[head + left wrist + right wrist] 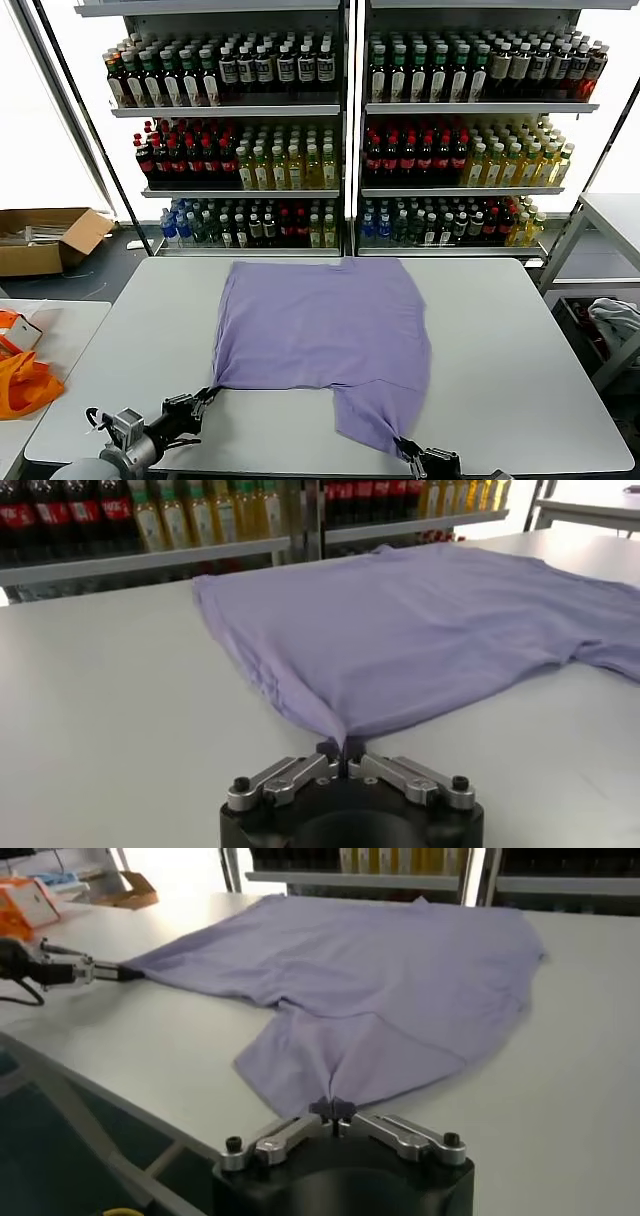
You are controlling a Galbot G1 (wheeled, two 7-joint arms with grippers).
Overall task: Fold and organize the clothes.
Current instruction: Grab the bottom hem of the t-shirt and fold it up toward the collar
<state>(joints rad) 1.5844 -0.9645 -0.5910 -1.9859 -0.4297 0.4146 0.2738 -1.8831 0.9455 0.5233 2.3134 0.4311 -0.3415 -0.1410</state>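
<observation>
A lavender-purple T-shirt point(320, 325) lies spread flat on the grey table point(500, 340), plain side up; no print shows. My left gripper point(208, 394) is shut on the shirt's near left corner at the table's front left; the wrist view shows its jaws point(342, 752) pinching the fabric point(420, 620). My right gripper point(404, 447) is shut on the tip of the sleeve that hangs toward the front edge; its wrist view shows the jaws point(333, 1111) closed on that fabric point(380, 978). The left gripper point(110, 972) also shows far off in the right wrist view.
Shelves of bottles point(340, 130) stand behind the table. An orange fabric item point(25, 380) lies on a side table at the left. A cardboard box point(45, 238) sits on the floor at left. A grey-white bundle point(615, 320) lies at right under a second table point(610, 215).
</observation>
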